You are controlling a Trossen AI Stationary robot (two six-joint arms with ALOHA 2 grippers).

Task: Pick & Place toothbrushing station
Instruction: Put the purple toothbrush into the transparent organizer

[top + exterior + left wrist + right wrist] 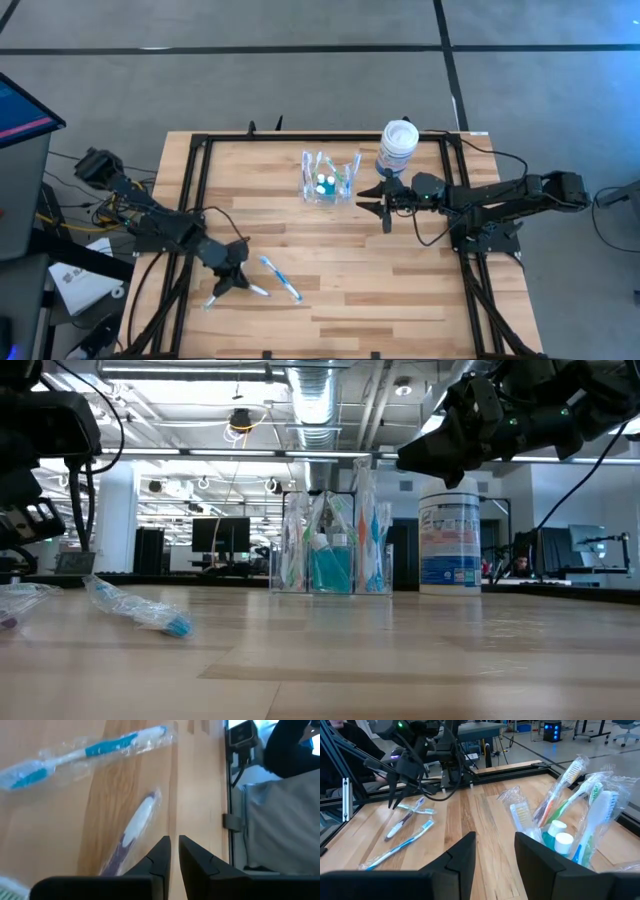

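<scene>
In the high view, the toothbrushing station stands upright at the far centre of the table, with the white jar just beside it to the right. The right gripper hangs to the right of the station with its fingers parted and nothing between them; a careless approach from this side can clip the jar or push the light organizer over. The left gripper is at the near left, above wrapped toothbrushes lying loose on the wood. In the low view, the station is full of upright brushes and small teal bottles, so a tilt during lifting can spill them. In the left wrist view, the left fingers stand nearly together and empty, just beside a purple-and-white wrapped toothbrush; closing here risks catching only the wrapper or missing the handle. In the right wrist view, the open right fingers face the table short of the station, whose protruding brush heads may snag a finger.
</scene>
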